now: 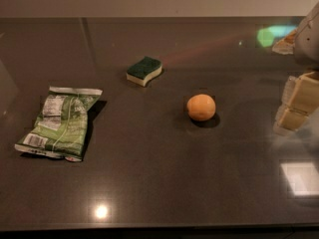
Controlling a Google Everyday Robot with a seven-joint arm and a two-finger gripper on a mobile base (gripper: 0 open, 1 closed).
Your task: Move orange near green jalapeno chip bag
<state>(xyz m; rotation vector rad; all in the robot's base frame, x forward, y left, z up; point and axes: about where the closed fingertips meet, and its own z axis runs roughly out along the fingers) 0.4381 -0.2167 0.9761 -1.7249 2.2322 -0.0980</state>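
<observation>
The camera view looks down on a dark, glossy countertop [164,178] that fills nearly the whole frame, with a pale wall running as a strip along the top edge.

The orange [201,107] sits on the counter a little right of centre, round and matte, with a small shadow at its lower right. It stands alone, touching nothing.

The gripper [298,105] enters from the right edge of the frame at about the same height as the orange. It shows as stacked pale yellow blocks, partly cut off by the frame edge, beneath a grey part of the arm [310,34] in the upper right corner. It lies well to the right of the orange, with a stretch of bare counter between them, and holds nothing that can be seen. Whether it is open or closed cannot be told from this view.

The green jalapeno chip bag [61,123] lies flat in the left part of the frame, crinkled, green and white, with its label panel and barcode facing up. It is well apart from the orange, on the side opposite the gripper.

A sponge [144,70] with a dark green top and a yellow underside rests in the upper middle, up and to the left of the orange and up and to the right of the bag, touching neither.

A small round glint [101,211] shows near the bottom edge, and a pale rectangular reflection [302,178] lies at the lower right, below the gripper.
</observation>
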